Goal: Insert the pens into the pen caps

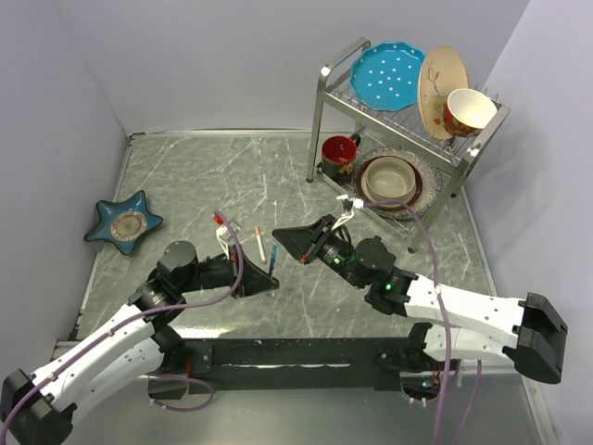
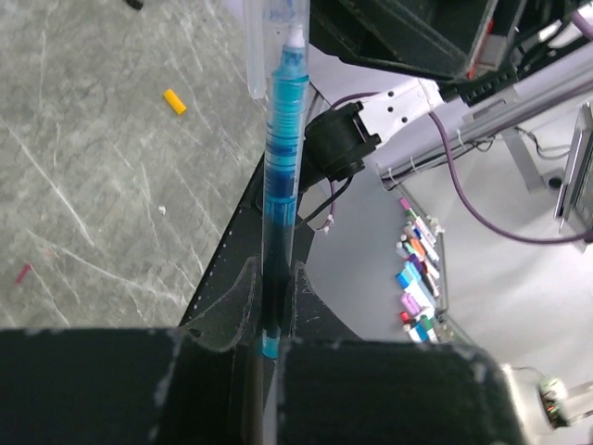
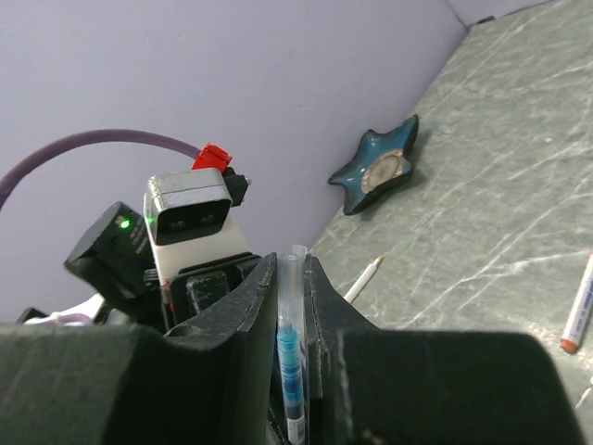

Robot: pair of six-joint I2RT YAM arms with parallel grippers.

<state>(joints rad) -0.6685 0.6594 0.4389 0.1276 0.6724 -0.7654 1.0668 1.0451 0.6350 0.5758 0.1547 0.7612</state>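
Observation:
My left gripper [image 1: 269, 280] is shut on the blue-teal pen [image 2: 283, 158] and holds it by its rear end [image 2: 275, 278]. The pen's front end sits inside a clear tube-like cap [image 3: 295, 278]. My right gripper [image 1: 281, 241] is shut on that cap [image 3: 292, 273]. The two grippers meet tip to tip above the table's middle. A white pen [image 1: 260, 243] lies on the table just behind them. The right wrist view shows two white pens, one [image 3: 363, 280] near the left arm and one with an orange end [image 3: 579, 311]. A yellow-orange cap [image 2: 174, 101] and a small red piece [image 2: 23, 272] lie on the table.
A blue star-shaped dish [image 1: 124, 222] sits at the left. A metal dish rack [image 1: 408, 120] with plates, bowls and a red mug [image 1: 339, 153] stands at the back right. The black base bar [image 1: 296, 352] runs along the near edge.

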